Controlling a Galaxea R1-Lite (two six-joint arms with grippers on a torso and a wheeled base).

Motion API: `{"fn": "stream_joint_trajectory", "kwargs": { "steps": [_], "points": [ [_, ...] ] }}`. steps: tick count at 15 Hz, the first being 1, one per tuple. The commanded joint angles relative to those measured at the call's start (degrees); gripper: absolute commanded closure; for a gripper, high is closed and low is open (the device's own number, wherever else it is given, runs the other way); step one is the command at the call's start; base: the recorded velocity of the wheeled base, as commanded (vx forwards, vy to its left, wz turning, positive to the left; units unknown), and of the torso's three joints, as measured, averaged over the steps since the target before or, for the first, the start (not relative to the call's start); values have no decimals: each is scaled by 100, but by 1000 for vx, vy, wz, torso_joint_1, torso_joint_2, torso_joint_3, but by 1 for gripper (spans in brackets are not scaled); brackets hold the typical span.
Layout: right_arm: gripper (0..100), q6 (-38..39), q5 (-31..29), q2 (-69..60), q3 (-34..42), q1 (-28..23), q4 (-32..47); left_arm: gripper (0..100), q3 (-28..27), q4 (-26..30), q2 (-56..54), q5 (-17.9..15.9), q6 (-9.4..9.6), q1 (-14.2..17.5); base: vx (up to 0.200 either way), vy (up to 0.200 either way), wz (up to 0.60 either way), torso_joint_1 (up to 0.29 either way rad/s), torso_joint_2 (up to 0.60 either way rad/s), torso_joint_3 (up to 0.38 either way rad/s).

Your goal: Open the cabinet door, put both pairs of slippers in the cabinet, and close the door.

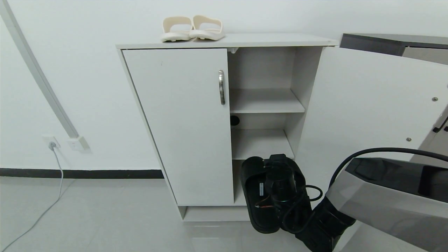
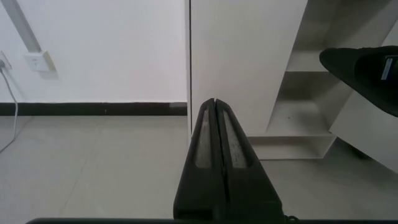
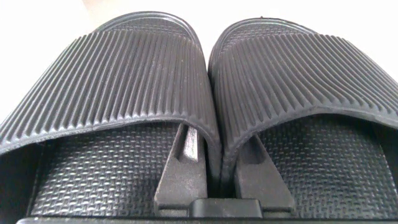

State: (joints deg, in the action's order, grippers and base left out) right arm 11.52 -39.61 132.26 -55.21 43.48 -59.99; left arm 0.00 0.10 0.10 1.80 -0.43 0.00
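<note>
A white cabinet (image 1: 266, 40) stands against the wall with its left door (image 1: 178, 126) shut and its right door (image 1: 367, 105) swung wide. A cream pair of slippers (image 1: 192, 28) lies on its top. My right gripper (image 1: 280, 182) is shut on a black pair of slippers (image 1: 255, 199), held low in front of the open bottom compartment. In the right wrist view one finger (image 3: 186, 158) sits inside each black slipper (image 3: 124, 81), pinching their inner walls together. My left gripper (image 2: 215, 107) is shut on nothing, low over the floor, facing the cabinet's closed door (image 2: 242, 56); a black slipper (image 2: 367, 65) shows beyond.
Two bare shelves (image 1: 264, 101) (image 1: 260, 143) show inside the open half. A metal handle (image 1: 221, 87) is on the shut door. A wall socket with a cable (image 1: 52, 144) and sloping grey trunking (image 1: 35, 70) are at the left. Grey furniture (image 1: 392, 43) stands behind the open door.
</note>
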Motion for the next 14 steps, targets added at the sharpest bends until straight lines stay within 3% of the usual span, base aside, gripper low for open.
{"fn": "stream_joint_trajectory", "kwargs": {
  "steps": [1,9,14],
  "points": [
    [100,-115,67,46,2,2,-4,100,0,-1,8,4,-1,0,0,0,0,12,2,-178],
    [100,-414,76,37,-192,-24,-65,100,0,-1,8,-5,-10,0,0,0,0,5,2,-193],
    [100,-651,58,-68,-157,-33,-637,100,0,-1,8,13,-10,0,0,0,0,2,1,-177]
  ]
}}
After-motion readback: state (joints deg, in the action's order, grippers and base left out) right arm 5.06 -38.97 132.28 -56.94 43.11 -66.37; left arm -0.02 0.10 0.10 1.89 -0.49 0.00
